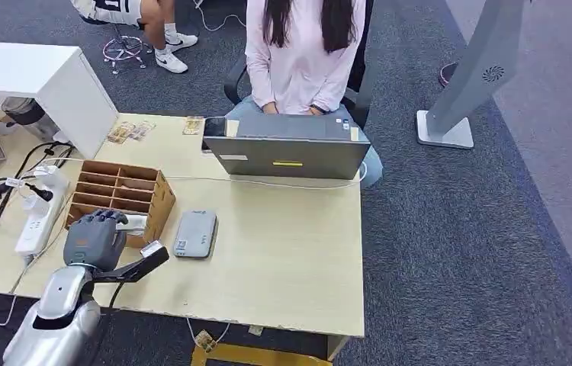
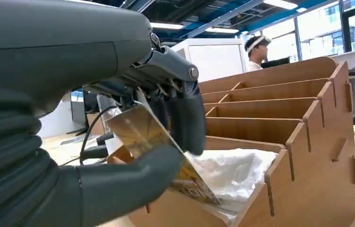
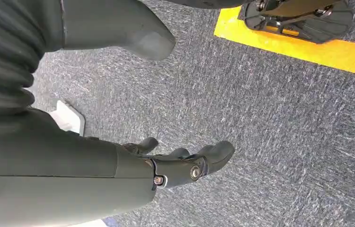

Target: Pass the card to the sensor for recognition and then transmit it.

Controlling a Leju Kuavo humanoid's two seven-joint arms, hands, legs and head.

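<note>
The card (image 2: 154,149) is what we're watching here, and it's sitting right in the left hand (image 1: 96,238), pinched between the thick thumb and the darker fingers (image 2: 185,118) at the nearest slot of the wooden organizer (image 1: 119,197). We'll use that organizer as our landmark.

Going big to small: the light wood table (image 1: 290,259) carries everything. Across it from the organizer, on the far side, a person (image 1: 298,53) in a pink top sits behind an open laptop (image 1: 287,149). The organizer itself is a brown box with several divided slots; in the left wrist view its closest compartment holds some crumpled white material (image 2: 232,172), and the card's lower corner hangs just over that compartment. Just beside the organizer, on the side away from the power strip (image 1: 39,221), lies the flat grey sensor (image 1: 195,233), apart from the hand.

The card looks yellowish with a printed pattern, but we can't read any writing on it. The small label on the sensor is too tiny to make out too.

The right hand (image 3: 185,163) hangs over grey carpet (image 3: 270,118), fingers loosely spread and holding nothing.
</note>
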